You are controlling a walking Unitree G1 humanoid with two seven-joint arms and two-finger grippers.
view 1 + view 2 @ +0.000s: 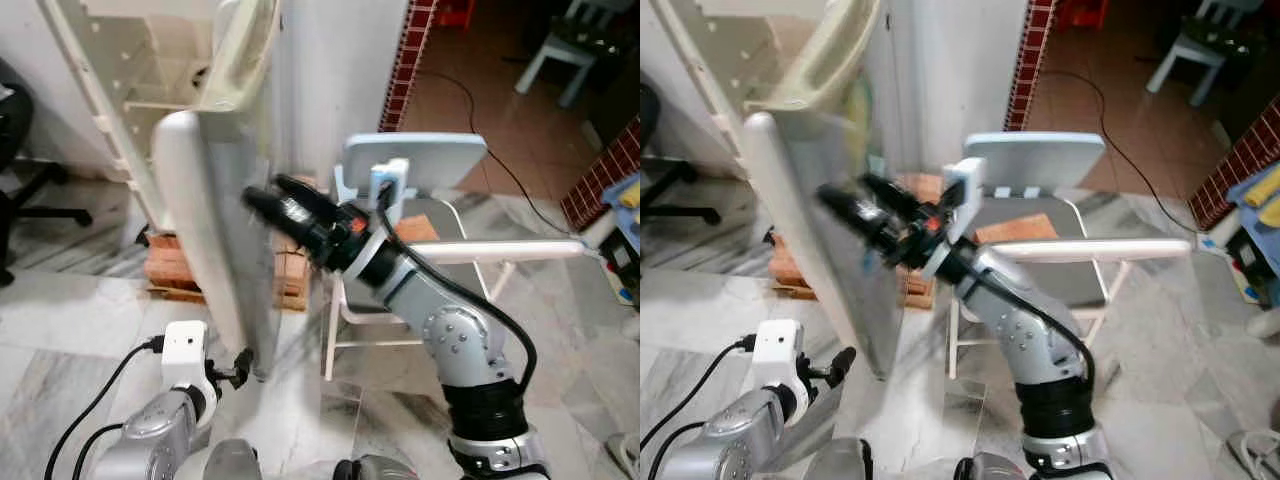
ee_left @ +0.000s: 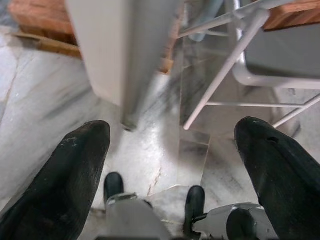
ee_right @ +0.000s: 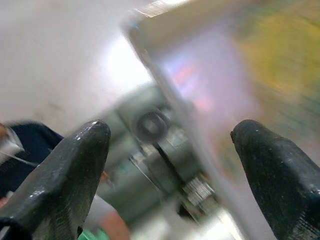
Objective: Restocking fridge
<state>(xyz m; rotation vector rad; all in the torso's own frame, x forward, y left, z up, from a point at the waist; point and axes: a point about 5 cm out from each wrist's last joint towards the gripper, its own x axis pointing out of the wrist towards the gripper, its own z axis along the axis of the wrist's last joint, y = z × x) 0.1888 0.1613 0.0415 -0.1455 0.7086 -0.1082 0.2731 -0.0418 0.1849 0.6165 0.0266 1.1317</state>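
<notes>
Marble floor (image 1: 60, 330) lies nearest, where the left gripper (image 2: 172, 155) hangs low with fingers spread wide near the fridge door's (image 1: 205, 230) bottom corner, while higher up the right gripper (image 1: 262, 197), fingers apart, reaches the door's edge, seemingly touching it, before a folding chair (image 1: 415, 165) beyond.

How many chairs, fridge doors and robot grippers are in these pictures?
Chairs: 3, a folding chair, a black office chair, a pale chair.
Fridge doors: 1.
Grippers: 2, the left gripper, the right gripper.
Total: 6.
</notes>
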